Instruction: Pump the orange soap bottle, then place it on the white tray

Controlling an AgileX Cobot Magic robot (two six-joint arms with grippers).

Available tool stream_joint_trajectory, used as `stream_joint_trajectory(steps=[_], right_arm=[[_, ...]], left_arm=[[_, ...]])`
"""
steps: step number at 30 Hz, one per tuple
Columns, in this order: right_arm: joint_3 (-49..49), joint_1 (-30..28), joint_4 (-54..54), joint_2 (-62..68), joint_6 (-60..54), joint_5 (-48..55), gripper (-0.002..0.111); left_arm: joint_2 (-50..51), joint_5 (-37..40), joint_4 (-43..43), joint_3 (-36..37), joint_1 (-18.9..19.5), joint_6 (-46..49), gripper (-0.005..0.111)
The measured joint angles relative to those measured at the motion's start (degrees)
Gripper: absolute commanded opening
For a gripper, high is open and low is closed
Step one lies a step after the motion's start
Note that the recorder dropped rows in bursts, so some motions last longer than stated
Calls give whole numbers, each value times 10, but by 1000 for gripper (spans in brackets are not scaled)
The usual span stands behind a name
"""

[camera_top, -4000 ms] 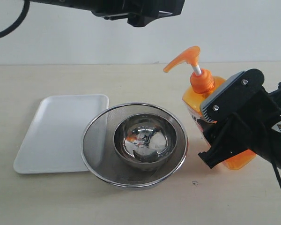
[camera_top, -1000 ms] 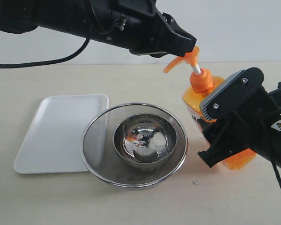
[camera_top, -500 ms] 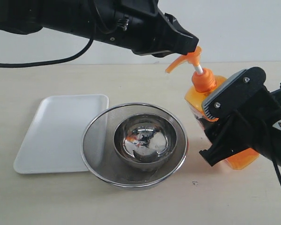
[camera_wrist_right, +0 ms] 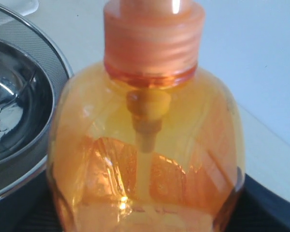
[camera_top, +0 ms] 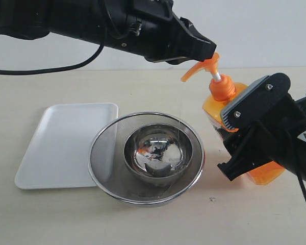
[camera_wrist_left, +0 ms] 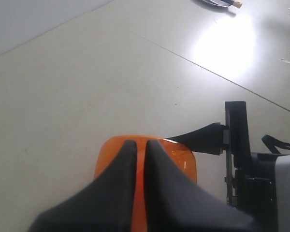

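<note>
The orange soap bottle (camera_top: 218,108) stands tilted at the right of the table, and my right gripper (camera_top: 247,145) is shut on its body. The bottle (camera_wrist_right: 145,145) fills the right wrist view, with dark jaws at both lower edges. My left gripper (camera_top: 208,51) is shut, and its tips rest on top of the orange pump head (camera_top: 206,65). The left wrist view shows the shut fingers (camera_wrist_left: 128,164) over the pump head (camera_wrist_left: 182,162). A thin thread of soap (camera_top: 182,104) falls from the nozzle toward the steel bowl (camera_top: 158,150). The white tray (camera_top: 61,143) lies at the left with nothing on it.
A round steel mesh sieve (camera_top: 108,153) holds the bowl at the table's centre, between the tray and the bottle and overlapping the tray's right edge. The sieve rim (camera_wrist_right: 48,72) lies close beside the bottle. A cable (camera_top: 51,67) trails from my left arm at the back.
The bottle and my right gripper have shifted slightly right. My left gripper stays on the pump head, and a thin thread of soap now hangs from the nozzle.
</note>
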Motion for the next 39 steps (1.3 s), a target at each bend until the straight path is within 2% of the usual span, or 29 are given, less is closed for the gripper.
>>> stream_joint_trajectory(steps=[12, 19, 39], right_arm=[[1, 0, -9, 0, 1, 1, 1], [0, 0, -16, 0, 7, 6, 1], [0, 0, -15, 0, 15, 7, 1]], left_arm=[[-18, 11, 16, 5, 0, 0, 7], [-34, 16, 27, 11, 0, 0, 39], [-152, 7, 76, 11, 6, -41, 38]])
